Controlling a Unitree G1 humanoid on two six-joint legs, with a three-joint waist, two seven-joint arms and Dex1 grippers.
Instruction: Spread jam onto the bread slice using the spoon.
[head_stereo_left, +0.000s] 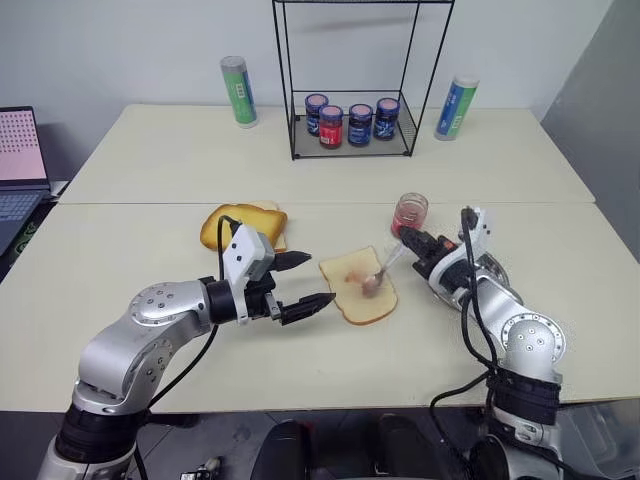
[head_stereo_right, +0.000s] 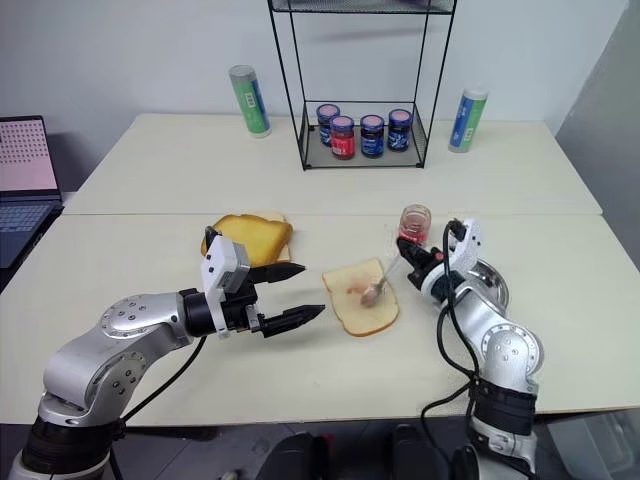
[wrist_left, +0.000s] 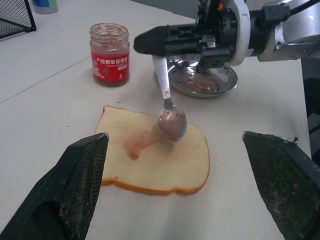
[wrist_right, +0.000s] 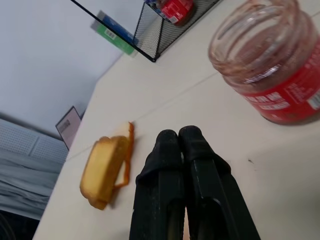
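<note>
The bread slice (head_stereo_left: 350, 295) lies flat on the table in front of me, with a pinkish smear near its middle. My right gripper (head_stereo_left: 410, 242) is shut on the handle of the spoon (wrist_left: 172, 122). The spoon's bowl carries jam and sits on the right part of the slice. The jam jar (head_stereo_left: 410, 214) stands open just behind the right gripper, also seen as a jar (wrist_right: 270, 65) close beside its shut fingertips. To the left of the slice my left gripper (head_stereo_left: 318, 280) is held open, with nothing between its fingers (wrist_left: 75, 190).
A steel bowl (wrist_left: 200, 82) with jam traces sits under the right wrist. Thick golden bread pieces (head_stereo_left: 243, 226) lie behind the left gripper. A wire rack (head_stereo_left: 350, 148) with dark jars, two tubes (head_stereo_left: 238, 90) (head_stereo_left: 455, 107) and a laptop (head_stereo_left: 20, 160) stand farther off.
</note>
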